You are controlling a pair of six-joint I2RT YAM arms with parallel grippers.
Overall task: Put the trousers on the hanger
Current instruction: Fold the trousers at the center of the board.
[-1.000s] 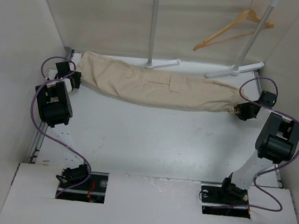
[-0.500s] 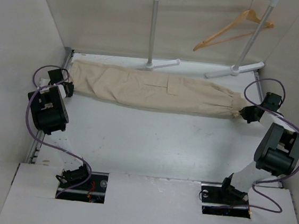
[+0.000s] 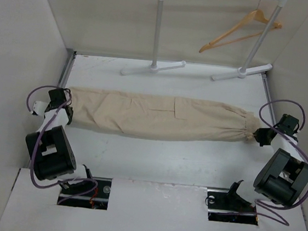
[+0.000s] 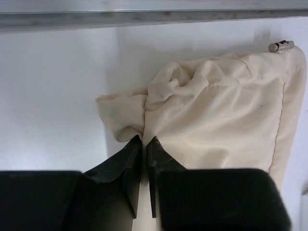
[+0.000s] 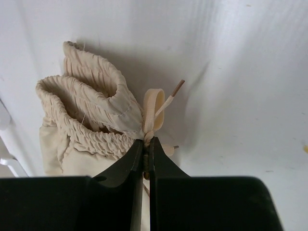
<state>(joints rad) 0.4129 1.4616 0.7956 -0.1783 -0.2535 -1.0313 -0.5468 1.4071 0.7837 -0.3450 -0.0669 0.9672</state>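
While flat on table [image 3: 154, 162], trousers [image 3: 154, 115] outstretched

A white table [image 3: 166, 161] is shown. The beige trousers [image 3: 154, 115] are laid directly on it, stretched from left to right across its middle and folded lengthwise. The gathered waist is placed at the right end and the leg cuffs at the left end. A flap pocket [image 3: 185, 109] is turned upward near the middle of the cloth. On the far part of the table, well apart from the trousers, two white rack feet [image 3: 167, 66] are set.
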